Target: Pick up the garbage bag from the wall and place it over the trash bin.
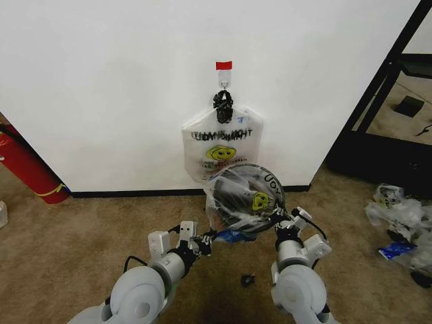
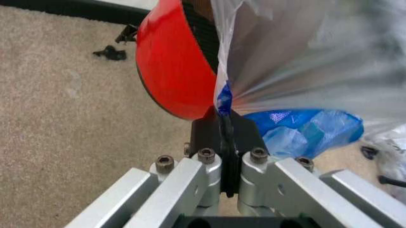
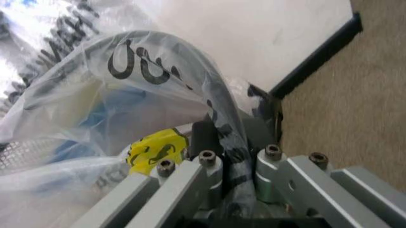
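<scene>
1. Two grippers are at work in front of the plain white wall [image 1: 101, 81], one on each side of the small round black mesh trash bin [image 1: 237, 196] with its red base [image 2: 174, 71]
2. The thin clear plastic garbage bag [image 1: 233, 202], with a blue printed patch [image 2: 304, 130] and a yellow smiley mark [image 3: 155, 148], is draped over the bin mouth and hangs down its sides; the bin stands on the brown carpet [image 1: 81, 223] just near of the black baseboard [image 1: 135, 194]
3. The left gripper [image 1: 200, 244] is at the bin's near-left, its jaws pressed together on a gathered fold of the bag's edge; the film fans out taut from that pinch
4. The right gripper [image 1: 281, 223] is at the bin's right rim, jaws clamped on the printed film where it crosses the rim
5. A second, white opaque bag [image 1: 223, 150] with a smiley hangs on the far wall from the hook under the red tape [image 1: 223, 65], directly behind the bin
6. Risks, as judged: the taut film could tear at the left pinch if pulled further; uneven pull from the two sides could tip the light bin or slide the bag off the rim; releasing one side early could let the bag slump inward
7. Loose plastic litter [image 1: 398, 216] lies well apart on the right
</scene>
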{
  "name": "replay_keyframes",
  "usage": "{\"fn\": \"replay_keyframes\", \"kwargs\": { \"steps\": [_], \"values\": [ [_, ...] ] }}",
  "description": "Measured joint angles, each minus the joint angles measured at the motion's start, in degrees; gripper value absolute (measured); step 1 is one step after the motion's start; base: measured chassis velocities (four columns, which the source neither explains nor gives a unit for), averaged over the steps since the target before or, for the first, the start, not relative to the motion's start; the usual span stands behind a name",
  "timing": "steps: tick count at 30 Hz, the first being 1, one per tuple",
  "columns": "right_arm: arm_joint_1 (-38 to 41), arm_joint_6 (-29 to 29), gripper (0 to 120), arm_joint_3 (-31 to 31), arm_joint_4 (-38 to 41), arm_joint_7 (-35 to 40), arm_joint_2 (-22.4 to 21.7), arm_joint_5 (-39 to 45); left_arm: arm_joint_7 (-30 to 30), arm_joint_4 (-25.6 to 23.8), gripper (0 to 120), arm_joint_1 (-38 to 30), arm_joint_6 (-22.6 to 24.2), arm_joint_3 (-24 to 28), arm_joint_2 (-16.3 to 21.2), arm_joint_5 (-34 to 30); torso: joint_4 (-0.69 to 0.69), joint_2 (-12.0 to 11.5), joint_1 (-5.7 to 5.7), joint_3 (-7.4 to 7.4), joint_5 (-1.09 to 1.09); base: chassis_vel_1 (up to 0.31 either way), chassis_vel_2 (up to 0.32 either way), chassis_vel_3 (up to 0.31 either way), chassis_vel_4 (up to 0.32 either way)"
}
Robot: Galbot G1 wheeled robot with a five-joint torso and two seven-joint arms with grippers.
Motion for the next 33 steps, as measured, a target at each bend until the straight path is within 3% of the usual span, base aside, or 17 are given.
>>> {"fn": "replay_keyframes", "kwargs": {
  "steps": [4, 13, 22, 33],
  "values": [
    [-1.0, -0.7, 1, 0.3, 1.2, 0.4, -0.4, 0.7, 1.0, 4.4, 0, -2.7, -0.6, 1.1, -1.2, 3.0, 0.00, 0.0, 0.00, 0.00, 0.01, 0.000, 0.000, 0.000, 0.000],
    [-1.2, -0.6, 1, 0.3, 0.8, 0.5, 0.0, 0.1, 1.3, 4.0, 0, -2.3, -1.0, 1.1, -1.7, 3.1, 0.00, 0.0, 0.00, 0.00, 0.00, 0.000, 0.000, 0.000, 0.000],
    [-0.4, 0.3, 1, 0.5, -1.5, 0.4, 0.1, -1.6, 1.4, 1.2, 32, 2.2, 0.1, -1.2, 0.1, 7.1, 0.00, 0.0, 0.00, 0.00, 0.01, 0.000, 0.000, 0.000, 0.000],
    [-0.2, 2.3, 1, 0.9, -3.7, -0.3, 0.0, -5.4, 0.7, -6.5, 75, 6.2, -1.5, -8.0, 1.3, 8.7, 0.01, 0.0, 0.00, 0.00, 0.00, 0.000, 0.000, 0.000, 0.000]
  ]
}}
